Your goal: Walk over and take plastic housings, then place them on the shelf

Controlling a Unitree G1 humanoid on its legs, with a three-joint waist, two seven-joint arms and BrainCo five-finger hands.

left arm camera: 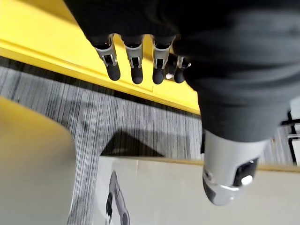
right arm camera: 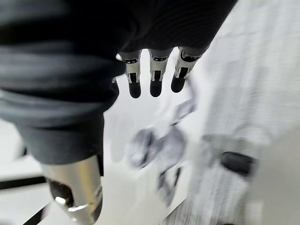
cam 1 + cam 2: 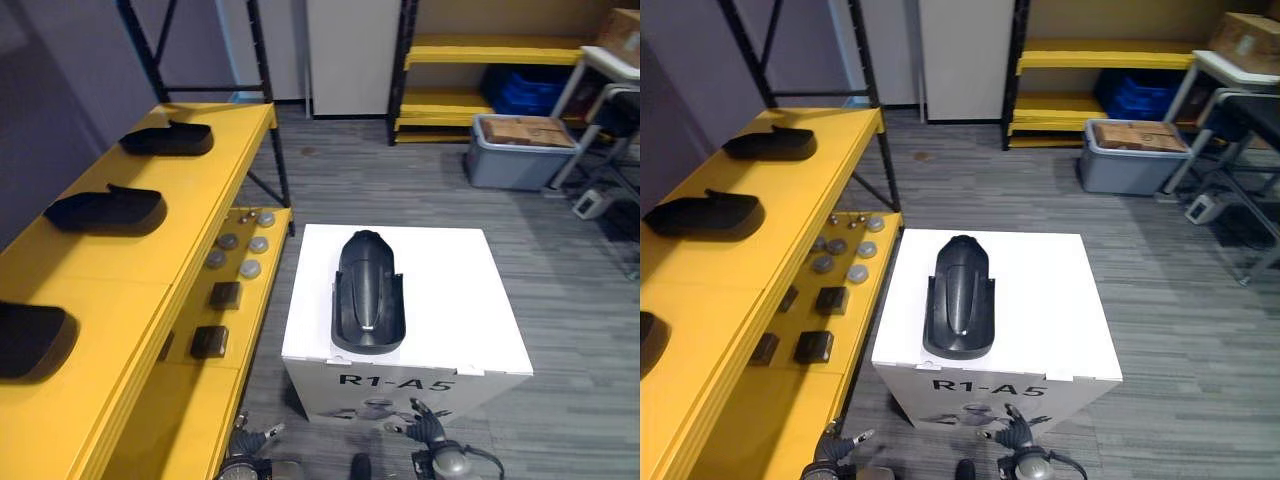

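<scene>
White box (image 3: pixel 450 300) top: housing (image 3: pixel 368 295) left of centre, bare margins on both sides, open above. Yellow shelf (image 3: pixel 110 290) stands just left of the box. Shelf top: three housings (image 3: pixel 105 208) well apart, bare stretches between. Floor (image 3: pixel 570 290) right of the box is open.

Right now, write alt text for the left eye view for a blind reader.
A black plastic housing lies on a white box standing on grey floor. Left of it, a yellow shelf holds three more black housings, small parts on its lower level. The left hand and right hand hang open below.
</scene>
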